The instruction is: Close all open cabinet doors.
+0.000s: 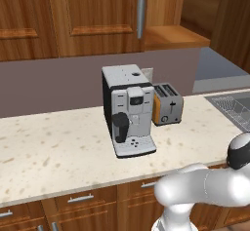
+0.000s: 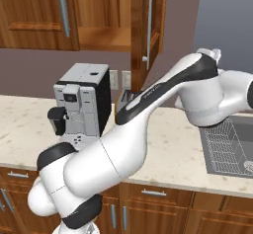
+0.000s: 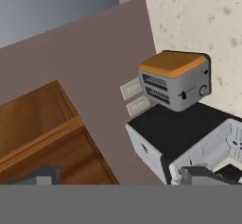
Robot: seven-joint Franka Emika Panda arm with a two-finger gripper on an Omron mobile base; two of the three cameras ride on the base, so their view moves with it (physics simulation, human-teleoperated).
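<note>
Where the wall cabinets hang above the counter (image 1: 58,147), one cabinet door (image 2: 147,28) is seen swung open in the right base view, standing edge-on toward the camera at about 12 o'clock from the toaster, with its long silver handle (image 2: 147,23) running down the outer face. Beside it, toward 9 o'clock, the bare wooden shelf (image 2: 106,38) of the open cabinet is exposed, and further toward 9 o'clock a closed door (image 2: 37,13) is seen flat against the cabinet front. In the left base view the closed door (image 1: 97,13) is seen at 12 o'clock above the coffee machine (image 1: 128,109), with the open shelf (image 1: 173,36) just toward 3 o'clock of it.

The coffee machine is set on the counter near the back wall, and the toaster (image 1: 167,103) is placed just beside it, toward the sink (image 1: 234,109). Two wall outlets (image 3: 134,97) are seen in the hand view on the wall behind the toaster (image 3: 177,79).

In the hand view the gripper (image 3: 123,178) is pointed across the wall and the shelf edge (image 3: 52,133); its two fingertips (image 3: 45,176) are seen well apart at the lower edge, with nothing between them.
</note>
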